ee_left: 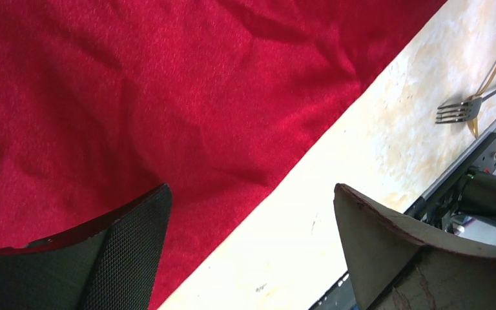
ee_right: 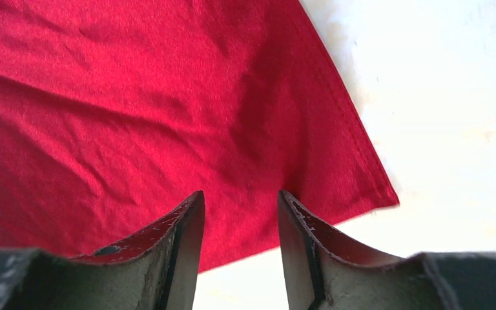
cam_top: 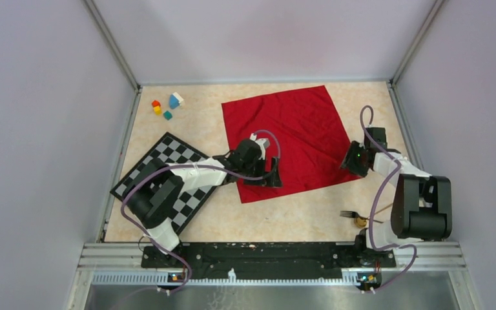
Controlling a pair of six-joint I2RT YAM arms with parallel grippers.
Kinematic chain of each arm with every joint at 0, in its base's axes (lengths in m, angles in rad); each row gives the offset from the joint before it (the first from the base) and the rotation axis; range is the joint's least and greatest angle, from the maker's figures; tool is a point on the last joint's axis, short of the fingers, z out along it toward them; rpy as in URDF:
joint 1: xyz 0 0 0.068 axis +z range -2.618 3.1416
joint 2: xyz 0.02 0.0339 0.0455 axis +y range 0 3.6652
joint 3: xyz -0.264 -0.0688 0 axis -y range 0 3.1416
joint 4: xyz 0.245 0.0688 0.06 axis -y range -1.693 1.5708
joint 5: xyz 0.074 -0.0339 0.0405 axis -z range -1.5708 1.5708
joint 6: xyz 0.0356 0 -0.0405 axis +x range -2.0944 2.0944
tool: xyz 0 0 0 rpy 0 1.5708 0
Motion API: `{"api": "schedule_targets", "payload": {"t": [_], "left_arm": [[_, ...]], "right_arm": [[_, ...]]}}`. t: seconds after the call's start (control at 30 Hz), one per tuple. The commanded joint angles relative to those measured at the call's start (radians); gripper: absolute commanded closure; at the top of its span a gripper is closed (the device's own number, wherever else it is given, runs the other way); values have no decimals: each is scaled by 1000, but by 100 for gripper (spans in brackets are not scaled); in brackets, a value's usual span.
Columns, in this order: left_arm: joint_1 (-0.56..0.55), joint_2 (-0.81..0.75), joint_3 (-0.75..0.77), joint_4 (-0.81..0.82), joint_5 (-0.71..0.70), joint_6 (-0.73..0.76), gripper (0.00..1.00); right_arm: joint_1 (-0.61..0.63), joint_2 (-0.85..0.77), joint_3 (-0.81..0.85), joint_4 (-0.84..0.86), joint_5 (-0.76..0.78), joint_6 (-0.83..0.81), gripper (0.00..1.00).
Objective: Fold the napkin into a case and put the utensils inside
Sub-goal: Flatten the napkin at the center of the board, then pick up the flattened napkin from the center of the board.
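The red napkin [cam_top: 287,139] lies flat and unfolded on the table, one edge toward the back. My left gripper [cam_top: 266,179] is open over its near edge; the left wrist view shows one finger above the cloth [ee_left: 168,97] and the other above bare table. My right gripper [cam_top: 351,161] is open, jaws a little apart, just above the napkin's right corner [ee_right: 361,181], holding nothing. The dark fork [cam_top: 351,214] and the gold-bowled spoon [cam_top: 361,221] lie at the near right by the right arm's base; the fork also shows in the left wrist view [ee_left: 471,103].
A black-and-white checkered mat [cam_top: 161,177] lies at the left under the left arm. Several small coloured blocks [cam_top: 166,106] sit at the back left. Walls enclose the table on three sides; a metal rail [cam_top: 265,255] runs along the near edge.
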Motion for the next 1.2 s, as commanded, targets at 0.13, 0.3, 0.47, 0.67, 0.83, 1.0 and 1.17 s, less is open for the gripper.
{"api": "schedule_targets", "payload": {"t": [0.13,0.3,0.47,0.67,0.83,1.0,1.17], "left_arm": [[-3,-261,18,-162,45,-11,1],[-2,-437,-12,-216,-23,-43,1],[-1,-547,-42,-229,-10,-89,1],[-1,-643,-64,-296,-78,-41,1],[-1,-715,-82,-326,-128,-7,1],[0,-751,-92,-347,-163,21,1],[0,-761,-99,-361,-189,42,1]], "right_arm": [[19,-278,121,-287,127,33,35],[-17,-277,173,-411,309,146,25],[-49,-132,211,-456,287,115,40],[-55,23,235,-469,326,76,49],[-55,98,255,-442,357,64,48],[-55,148,296,-444,363,53,48],[-55,158,299,-417,320,46,50]]}}
